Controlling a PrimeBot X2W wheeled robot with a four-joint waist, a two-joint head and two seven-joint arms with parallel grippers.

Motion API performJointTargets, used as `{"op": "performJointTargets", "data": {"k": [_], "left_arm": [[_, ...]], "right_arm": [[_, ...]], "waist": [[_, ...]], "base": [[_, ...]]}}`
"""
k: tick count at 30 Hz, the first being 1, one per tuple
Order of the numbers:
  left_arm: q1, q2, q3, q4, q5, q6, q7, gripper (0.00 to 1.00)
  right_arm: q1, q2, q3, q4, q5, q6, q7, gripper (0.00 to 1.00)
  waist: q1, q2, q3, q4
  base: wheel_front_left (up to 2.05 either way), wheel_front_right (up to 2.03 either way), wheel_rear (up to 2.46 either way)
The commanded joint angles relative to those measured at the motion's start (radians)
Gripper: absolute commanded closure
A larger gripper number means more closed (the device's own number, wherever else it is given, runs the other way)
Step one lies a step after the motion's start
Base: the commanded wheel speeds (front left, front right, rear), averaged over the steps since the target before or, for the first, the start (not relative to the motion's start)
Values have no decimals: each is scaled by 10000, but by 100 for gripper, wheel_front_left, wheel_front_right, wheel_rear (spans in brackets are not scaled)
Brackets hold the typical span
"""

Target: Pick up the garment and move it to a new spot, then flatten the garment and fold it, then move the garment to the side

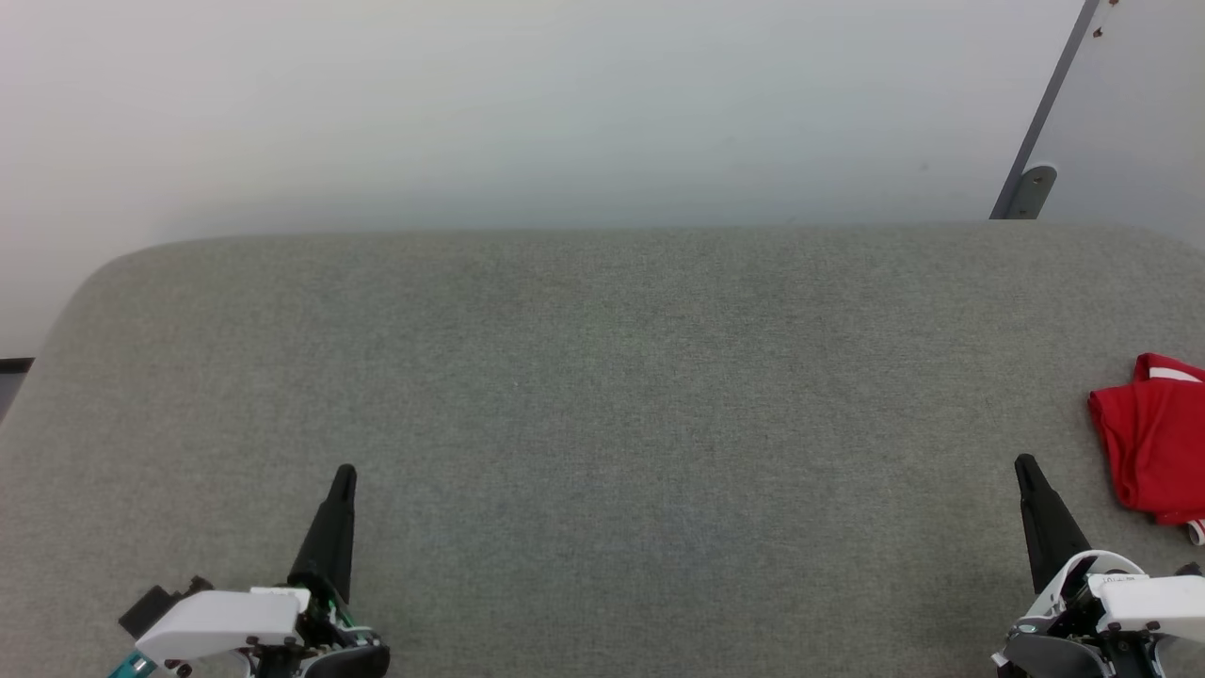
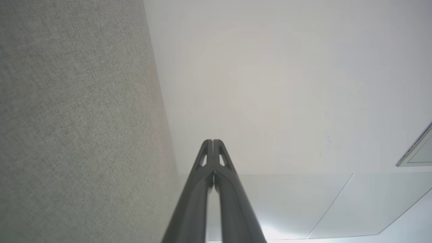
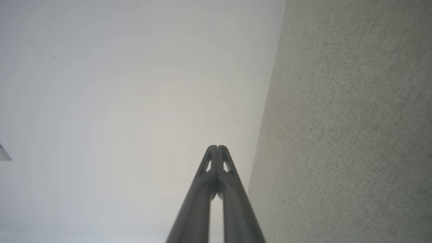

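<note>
The garment (image 1: 1153, 438) is seen folded at the right edge of the grey surface (image 1: 602, 377), long axis running near-to-far; the left gripper (image 1: 345, 474) and right gripper (image 1: 1024, 463) are clenched, nothing held

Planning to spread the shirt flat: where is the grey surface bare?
Bare from the left gripper across to the right gripper and back to the wall. Crowded only at the right edge, where the garment lies folded.

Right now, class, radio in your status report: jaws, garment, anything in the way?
Left gripper, right gripper: jaws shut, empty. Garment folded at grey surface's right edge, untouched, just right of right gripper. Nothing lying between them.
</note>
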Motion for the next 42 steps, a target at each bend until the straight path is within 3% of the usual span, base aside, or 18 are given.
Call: {"op": "performJointTargets", "data": {"k": [1, 42], "left_arm": [[-98, -13, 29, 11, 36, -56, 29, 100], [-106, -68, 103, 13, 87, -56, 92, 100]], "right_arm": [[-28, 39, -4, 3, 32, -10, 24, 100], [-28, 39, -6, 3, 30, -10, 25, 100]], "waist": [[0, 0, 0, 1], [0, 0, 0, 0]], "base": [[0, 0, 0], [0, 0, 0]]}}
